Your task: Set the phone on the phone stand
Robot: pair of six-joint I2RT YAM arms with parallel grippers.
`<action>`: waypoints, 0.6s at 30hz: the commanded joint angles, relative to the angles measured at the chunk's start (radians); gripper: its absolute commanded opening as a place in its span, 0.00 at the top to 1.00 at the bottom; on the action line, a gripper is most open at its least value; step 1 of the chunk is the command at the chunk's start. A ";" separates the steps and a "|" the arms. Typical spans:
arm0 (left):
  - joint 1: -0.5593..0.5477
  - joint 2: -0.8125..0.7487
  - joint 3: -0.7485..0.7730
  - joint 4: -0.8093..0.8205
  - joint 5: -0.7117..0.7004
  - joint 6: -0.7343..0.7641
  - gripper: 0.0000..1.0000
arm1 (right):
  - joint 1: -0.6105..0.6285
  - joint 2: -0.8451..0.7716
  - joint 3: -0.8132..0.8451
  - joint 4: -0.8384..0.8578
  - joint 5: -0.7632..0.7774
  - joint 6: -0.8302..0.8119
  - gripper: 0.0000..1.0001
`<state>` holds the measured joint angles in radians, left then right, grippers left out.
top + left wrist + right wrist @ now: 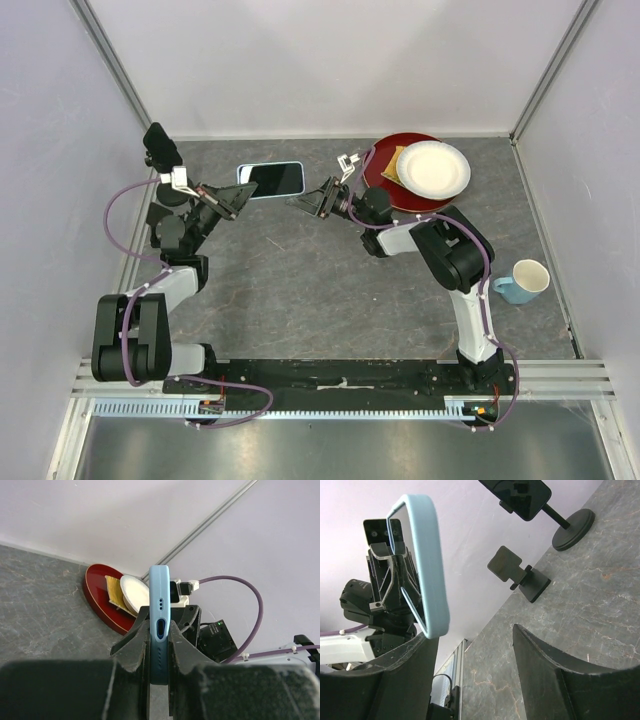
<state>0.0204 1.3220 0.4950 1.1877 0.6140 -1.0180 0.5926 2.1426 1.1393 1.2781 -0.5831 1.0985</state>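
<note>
Handover: left fingers [132,647] clamped on phone [272,179] end; right fingers [545,680] half-open, empty, so centre the free end between them before closing.

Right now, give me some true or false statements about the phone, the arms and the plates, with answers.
On the left gripper, the jaws clamp the light blue cased phone: true.
The phone rests on the small black phone stand: false, it is held clear of it.
On the right gripper, the jaws stand open: true.
The white paper plate lies under the round red plate: false, the red plate is underneath.
</note>
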 commanded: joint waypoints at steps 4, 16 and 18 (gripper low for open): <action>-0.011 -0.001 -0.004 0.185 0.007 -0.047 0.98 | 0.003 -0.024 -0.007 0.441 -0.032 0.029 0.32; -0.076 0.008 -0.001 0.099 0.001 0.018 0.98 | -0.008 -0.090 -0.053 0.480 -0.034 0.038 0.20; -0.076 0.017 -0.003 0.102 -0.005 0.012 0.98 | -0.010 -0.118 -0.061 0.480 -0.046 0.034 0.21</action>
<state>-0.0364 1.3365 0.4839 1.2068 0.6060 -1.0264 0.5900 2.1178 1.0847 1.2850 -0.6121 1.1206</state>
